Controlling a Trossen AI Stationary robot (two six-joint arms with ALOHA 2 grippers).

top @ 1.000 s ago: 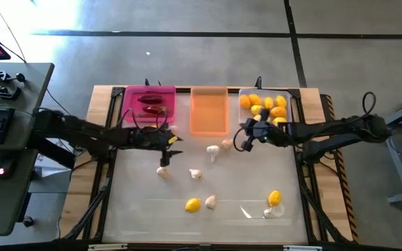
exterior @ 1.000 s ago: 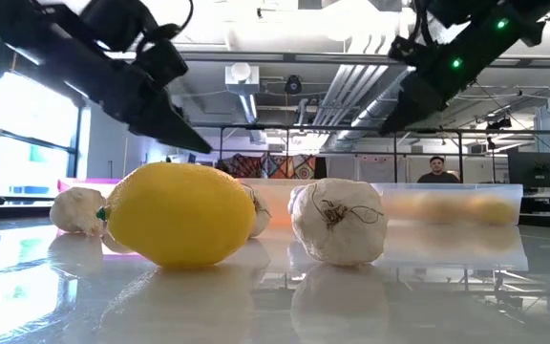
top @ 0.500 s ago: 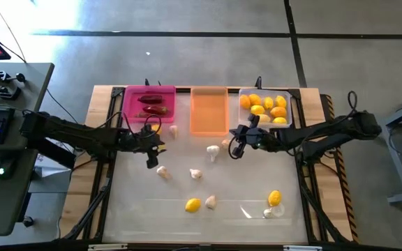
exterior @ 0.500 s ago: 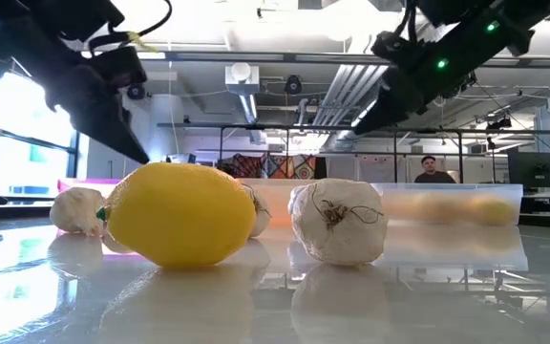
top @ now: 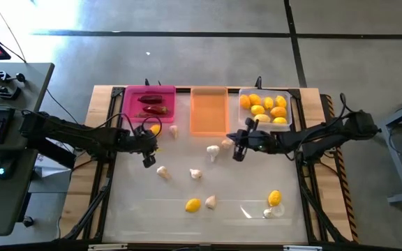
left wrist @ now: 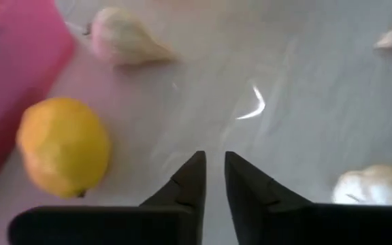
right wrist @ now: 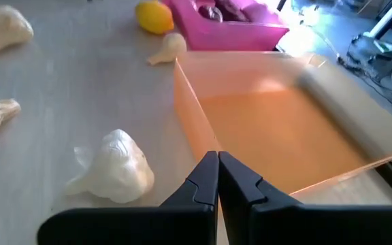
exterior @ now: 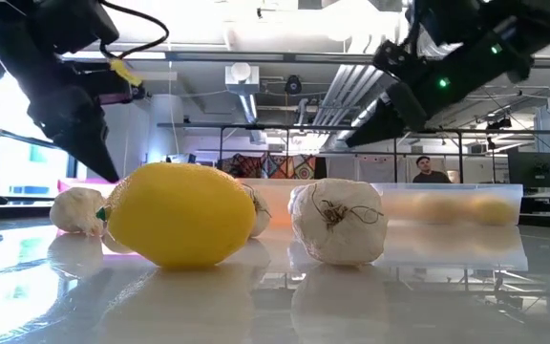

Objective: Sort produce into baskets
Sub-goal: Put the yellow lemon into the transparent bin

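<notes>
- We see the left gripper (top: pixel 147 159) hovering over the glossy white table (top: pixel 229 188), just in front of the magenta-pink plastic basket (top: pixel 132 110); its fingers are nearly together with a thin gap between them, and nothing is in them.
- In the left wrist view those dark fingers (left wrist: pixel 190 185) point at bare table, with a yellow lemon-like fruit (left wrist: pixel 64 146) beside them, close to the pink basket's wall.
- We see the right gripper (top: pixel 237 150) near the front right corner of the translucent orange plastic basket (top: pixel 209 111); its fingers are pressed together and carry nothing.
- In the right wrist view a whitish garlic bulb (right wrist: pixel 115 167) lies just beside the orange basket's front wall.
- The pink basket holds dark red chili peppers (top: pixel 152 100); the orange one has nothing in it that we can see.
- The clear whitish plastic basket (top: pixel 288 120) at the right holds a heap of yellow-orange lemon-like fruits (top: pixel 267 106).
- Loose garlic bulbs (top: pixel 196 173) lie scattered across the middle of the table, one (top: pixel 174 130) between the pink and orange baskets.
- Nearer the front edge lie a lemon (top: pixel 192 204) touching or just beside a garlic bulb (top: pixel 211 201), and another lemon (top: pixel 274 198) close to a clear plastic scrap (top: pixel 275 210).
</notes>
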